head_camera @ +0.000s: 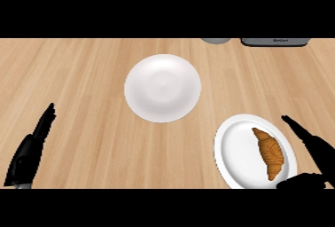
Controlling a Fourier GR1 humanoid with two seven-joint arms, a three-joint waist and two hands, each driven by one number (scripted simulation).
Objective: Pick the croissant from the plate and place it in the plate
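Wooden counter (78,80) carries two white plates. Far plate (162,88): bare. Near plate (239,153), at right: holds the croissant (269,153). Right hand (314,148) open beside this plate, fingers straight. Left hand (31,148) open, resting at left edge.

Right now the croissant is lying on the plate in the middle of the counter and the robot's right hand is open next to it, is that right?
Not quite. The croissant lies on the plate at the lower right, not on the middle plate, which holds nothing. The rest stands: the right hand is open beside it. The head view shows this.
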